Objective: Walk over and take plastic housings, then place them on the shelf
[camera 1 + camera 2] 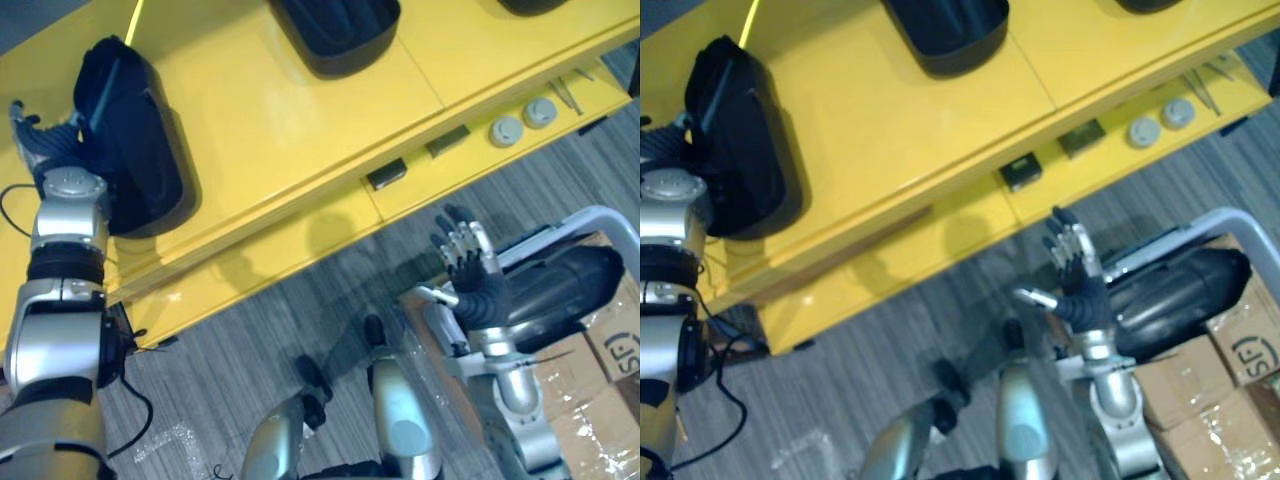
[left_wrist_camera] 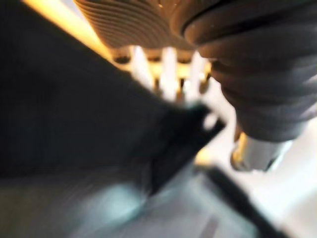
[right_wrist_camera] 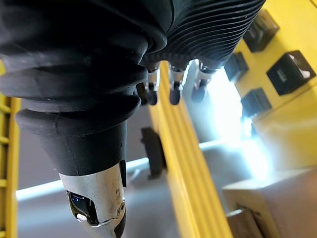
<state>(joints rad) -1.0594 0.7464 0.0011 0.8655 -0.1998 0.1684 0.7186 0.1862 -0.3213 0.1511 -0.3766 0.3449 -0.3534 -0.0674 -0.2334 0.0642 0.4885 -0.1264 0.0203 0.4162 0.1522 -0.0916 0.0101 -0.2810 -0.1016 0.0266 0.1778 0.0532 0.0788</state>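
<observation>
Your left hand rests against a black plastic housing lying on the yellow shelf (probably seating it there; whether it grips I cannot tell). Your right hand hangs empty with its fingers spread wide. A second housing lies just to the right of that hand in the cart, likely the next pick.

Two grey round caps sit beside small dark blocks — cardboard boxes stand right, above striped grey floor.
</observation>
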